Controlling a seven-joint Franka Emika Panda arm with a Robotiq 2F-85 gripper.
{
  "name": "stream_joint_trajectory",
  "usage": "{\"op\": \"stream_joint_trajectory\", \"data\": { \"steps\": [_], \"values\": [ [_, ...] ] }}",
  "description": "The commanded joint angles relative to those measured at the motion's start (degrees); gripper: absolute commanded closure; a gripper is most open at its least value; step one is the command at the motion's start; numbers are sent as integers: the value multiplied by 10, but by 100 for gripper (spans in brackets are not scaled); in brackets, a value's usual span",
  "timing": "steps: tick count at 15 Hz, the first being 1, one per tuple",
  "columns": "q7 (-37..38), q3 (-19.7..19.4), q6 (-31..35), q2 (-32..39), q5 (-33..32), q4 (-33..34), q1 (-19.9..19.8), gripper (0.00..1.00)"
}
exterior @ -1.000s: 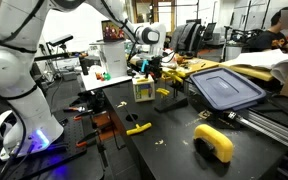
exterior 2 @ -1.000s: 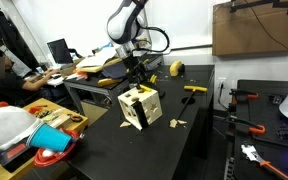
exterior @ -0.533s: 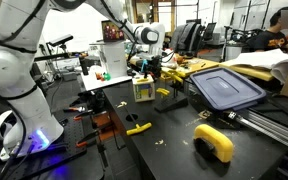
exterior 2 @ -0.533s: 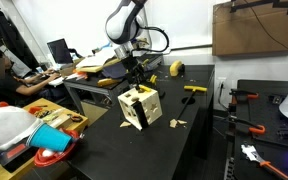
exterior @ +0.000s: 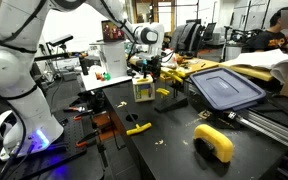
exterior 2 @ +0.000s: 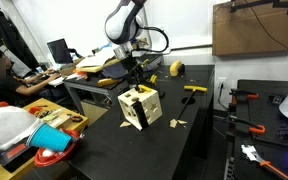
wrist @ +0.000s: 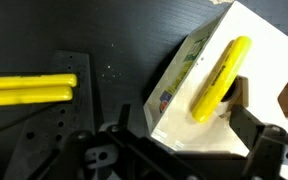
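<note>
Black table [exterior: 174, 155] under everything. Wooden box [exterior: 143, 90] stands on it, my landmark. Blue bin lid [exterior: 224, 88] lies well apart from box. My gripper [exterior 2: 134, 76] hovers just above box, fingers spread wide, nothing held. Yellow arch block [exterior: 214, 142] sits well apart from box, near table edge. Yellow T-piece [exterior: 138, 128] lies on table near box. Yellow stick [wrist: 221, 78] lies slanted on box's pale face, under my gripper. Pair of yellow bars [wrist: 29, 90] sits in black stand beside box.
</note>
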Motion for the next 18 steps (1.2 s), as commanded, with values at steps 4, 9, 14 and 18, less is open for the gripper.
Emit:
{"op": "stream_joint_trajectory", "data": {
  "steps": [4,9,14,18],
  "values": [
    [0,-1,-2,0,9,1,1,0],
    [0,-1,-2,0,12,1,1,0],
    [2,-1,-2,1,14,0,1,0],
    [25,-2,7,-14,24,-18,1,0]
  ]
}}
